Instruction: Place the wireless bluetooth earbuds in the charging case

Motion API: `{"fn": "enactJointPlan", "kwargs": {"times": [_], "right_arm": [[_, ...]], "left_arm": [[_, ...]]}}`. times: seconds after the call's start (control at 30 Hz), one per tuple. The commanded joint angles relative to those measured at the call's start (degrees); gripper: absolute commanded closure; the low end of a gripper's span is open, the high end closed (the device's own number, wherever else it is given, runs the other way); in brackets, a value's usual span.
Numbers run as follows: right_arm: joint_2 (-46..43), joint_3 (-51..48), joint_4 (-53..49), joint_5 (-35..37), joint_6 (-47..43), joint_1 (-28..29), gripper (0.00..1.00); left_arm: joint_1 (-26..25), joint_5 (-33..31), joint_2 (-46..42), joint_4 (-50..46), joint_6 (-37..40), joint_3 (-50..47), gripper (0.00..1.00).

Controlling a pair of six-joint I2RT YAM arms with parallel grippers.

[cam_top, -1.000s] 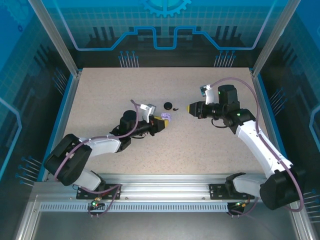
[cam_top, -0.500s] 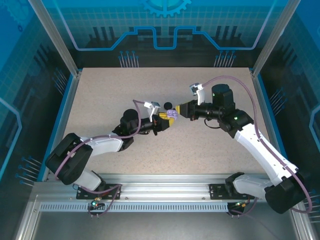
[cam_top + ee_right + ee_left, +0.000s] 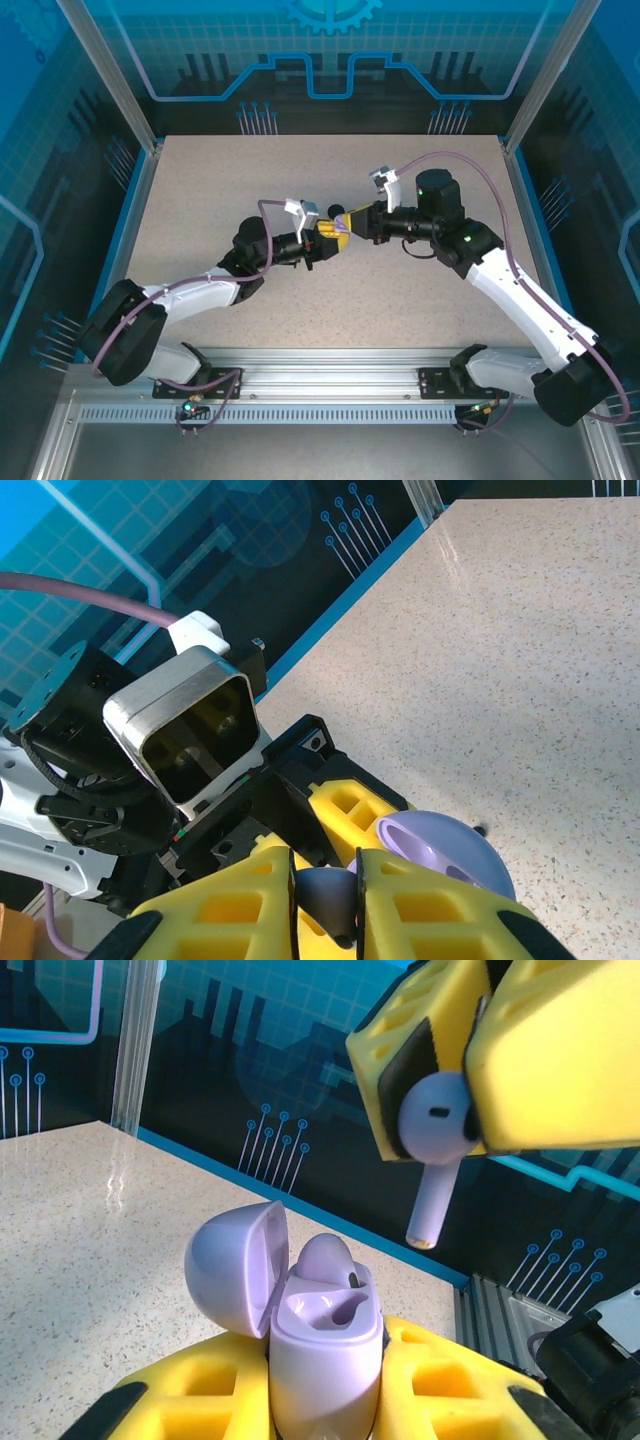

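Above the speckled desk [image 3: 200, 190], the left pincer [image 3: 326, 243] clamps an open lavender charging case [image 3: 322, 1345]. The right pincer [image 3: 349, 221], closed on a lavender earbud [image 3: 437, 1125], holds it stem-down just above, offset away from the lid.

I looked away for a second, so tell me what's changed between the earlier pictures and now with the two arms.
The right gripper swung left toward the left gripper, bringing its lavender earbud close to the open lavender case. The left gripper edged up and right to meet it. Nothing was let go: the left stays shut on the case, the right on the earbud.
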Motion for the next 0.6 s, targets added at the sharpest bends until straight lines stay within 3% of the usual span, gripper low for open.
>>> {"fn": "enactJointPlan", "kwargs": {"times": [0.0,0.57], "right_arm": [[0.0,2.0,0.6,1.0,-1.2,1.0,0.81],[1.2,3.0,-1.1,3.2,-2.6,2.6,0.81]], "left_arm": [[-0.7,1.7,-2.0,-0.4,1.8,2.2,0.91],[-1.0,1.4,-3.6,-1.6,1.7,2.6,0.91]]}}
